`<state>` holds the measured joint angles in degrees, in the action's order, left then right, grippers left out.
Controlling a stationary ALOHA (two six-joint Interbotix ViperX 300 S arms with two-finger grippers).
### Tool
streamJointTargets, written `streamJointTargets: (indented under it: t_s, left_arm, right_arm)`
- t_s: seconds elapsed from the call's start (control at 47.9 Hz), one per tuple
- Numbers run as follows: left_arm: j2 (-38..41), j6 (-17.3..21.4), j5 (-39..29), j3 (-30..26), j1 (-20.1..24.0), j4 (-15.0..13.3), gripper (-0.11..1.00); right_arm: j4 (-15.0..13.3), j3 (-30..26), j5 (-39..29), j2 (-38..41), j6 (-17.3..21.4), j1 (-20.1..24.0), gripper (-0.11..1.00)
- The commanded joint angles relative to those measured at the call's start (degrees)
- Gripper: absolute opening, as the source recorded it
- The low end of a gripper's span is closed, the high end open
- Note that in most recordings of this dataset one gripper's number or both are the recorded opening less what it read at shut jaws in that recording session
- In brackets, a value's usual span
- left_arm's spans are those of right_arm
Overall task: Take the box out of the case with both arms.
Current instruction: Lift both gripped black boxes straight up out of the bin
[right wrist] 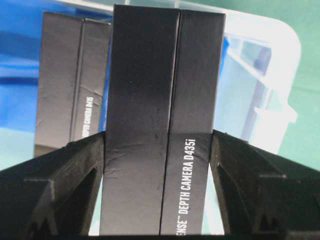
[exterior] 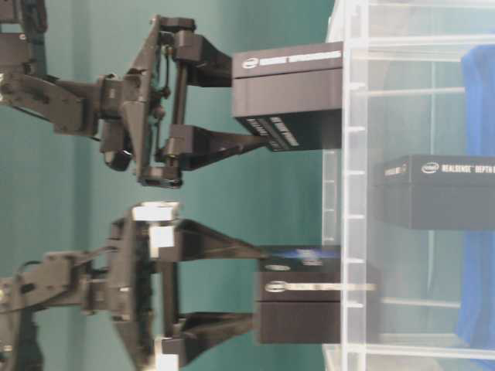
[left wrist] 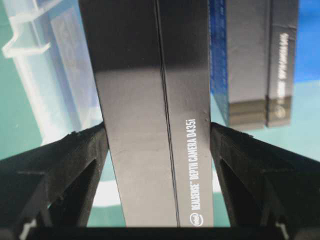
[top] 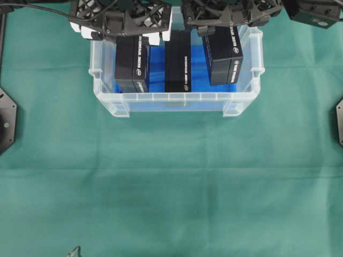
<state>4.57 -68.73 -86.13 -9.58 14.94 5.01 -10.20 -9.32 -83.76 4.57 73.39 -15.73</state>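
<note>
The case (top: 171,97) is a clear plastic bin with a blue liner (top: 158,61), standing at the far middle of the green cloth. Of three black camera boxes, only the middle one stands on end in it. My left gripper (top: 132,33) is shut on the left box (top: 132,64), its fingers (left wrist: 85,150) pressed to both sides of that box (left wrist: 150,125). My right gripper (top: 221,29) is shut on the right box (top: 222,56), clamped the same way in the right wrist view (right wrist: 160,125). In the table-level view both held boxes (exterior: 286,97) (exterior: 298,305) stick out past the case rim (exterior: 352,193). The middle box (top: 178,61) stays inside, untouched.
Green cloth (top: 171,182) covers the table in front of the case. Black arm bases sit at the left edge (top: 6,122) and the right edge (top: 339,122). The case's side handles (top: 261,53) jut outward beside the held boxes.
</note>
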Motion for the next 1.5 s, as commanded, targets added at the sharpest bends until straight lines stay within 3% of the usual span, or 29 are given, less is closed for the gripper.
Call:
streamJointTargets:
  t_s: [0.0, 0.418, 0.731, 1.483]
  left_arm:
    - [-2.29, 0.44, -2.11, -4.57, -0.44, 0.09, 0.63]
    - [-2.20, 0.44, -12.57, -14.68, -0.79, -0.35, 0.63]
    - [-1.58, 0.09, -14.15, -19.60, -0.79, -0.62, 0.63]
    - [-1.23, 0.09, -14.94, -20.21, -0.79, -0.62, 0.63]
  right_arm:
    - [-0.44, -3.16, -0.88, -2.90, 0.09, -0.09, 0.68]
    - [-1.58, -13.18, -9.67, -3.25, -0.09, 0.53, 0.67]
    - [-2.02, -16.96, -13.27, -3.34, -0.88, 1.32, 0.67]
    - [-2.11, -17.49, -13.62, -3.34, -1.05, 1.58, 0.67]
